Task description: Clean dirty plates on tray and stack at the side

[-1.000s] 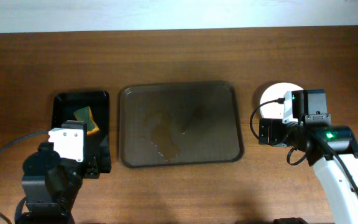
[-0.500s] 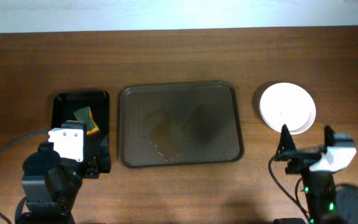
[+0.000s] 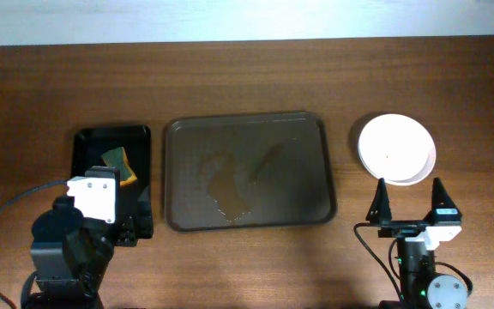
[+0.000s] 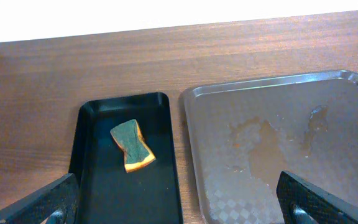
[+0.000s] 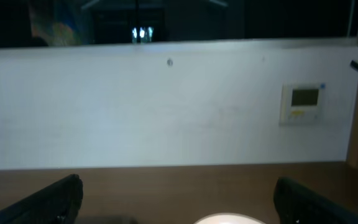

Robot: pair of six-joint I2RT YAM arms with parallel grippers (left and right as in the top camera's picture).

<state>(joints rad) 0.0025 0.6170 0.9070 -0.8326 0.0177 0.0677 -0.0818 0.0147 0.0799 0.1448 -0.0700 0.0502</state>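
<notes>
The plates [image 3: 396,148] sit as a plain white stack on the table, right of the tray [image 3: 307,154]. The dark brown tray holds no plate, only wet smears near its middle. My right gripper [image 3: 409,202] hangs just in front of the stack, open and empty. In the right wrist view only the top rim of the plates [image 5: 225,219] shows between the wide-apart fingers of the right gripper [image 5: 182,202]. My left gripper [image 4: 179,208] is open and empty, high over the small black tray [image 4: 104,180].
A green and orange sponge [image 3: 118,165] lies in the narrow black tray [image 3: 88,154] left of the brown tray; the left wrist view shows the sponge [image 4: 132,145] too. The left arm [image 3: 75,232] stands at the front left corner. A white wall rises behind the table.
The right arm has risen a little and tilted its gripper up, and now points almost level at the wall. The left arm has not moved.
</notes>
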